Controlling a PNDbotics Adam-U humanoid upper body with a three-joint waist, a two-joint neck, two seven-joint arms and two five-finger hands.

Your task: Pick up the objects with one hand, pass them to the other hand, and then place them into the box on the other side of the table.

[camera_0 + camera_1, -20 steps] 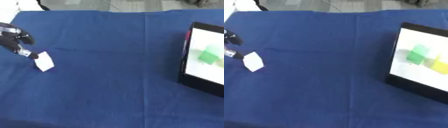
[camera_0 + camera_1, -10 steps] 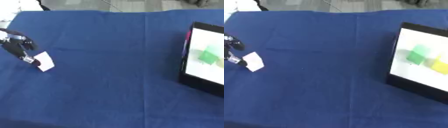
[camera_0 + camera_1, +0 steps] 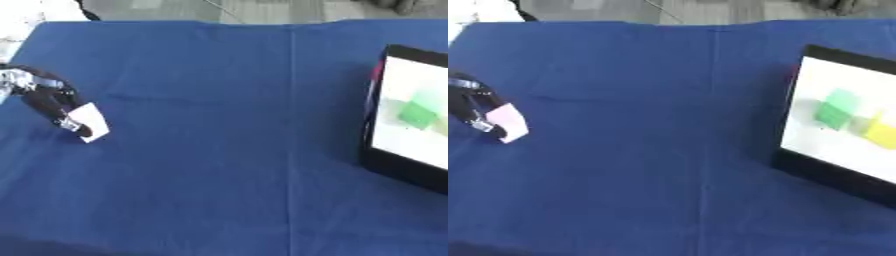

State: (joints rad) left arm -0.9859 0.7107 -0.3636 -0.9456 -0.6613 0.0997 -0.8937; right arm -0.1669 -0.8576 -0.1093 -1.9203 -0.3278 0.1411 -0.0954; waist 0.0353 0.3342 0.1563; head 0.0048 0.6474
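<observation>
Left eye: left hand [image 3: 48, 102] curled onto a pale block [image 3: 89, 121] far left of the box [image 3: 378, 165], on the blue worktop [image 3: 227, 150]. Probably light, stiff, smooth; best pinched across opposite flat faces.

Right eye: block [image 3: 507, 121] pinkish, touching fingers [image 3: 474, 112]; green and yellow pieces inside box. Right hand absent.

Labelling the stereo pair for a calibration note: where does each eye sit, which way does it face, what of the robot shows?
Left eye view: head camera, looking down at the blue tablecloth; left hand at the left edge, fingers curled on a white block.
Right eye view: same head, set slightly to the right, same downward look; more of the black box shows, with a green block and a yellow block inside.
Shared: cloth, hand, white block, box. No right hand.
</observation>
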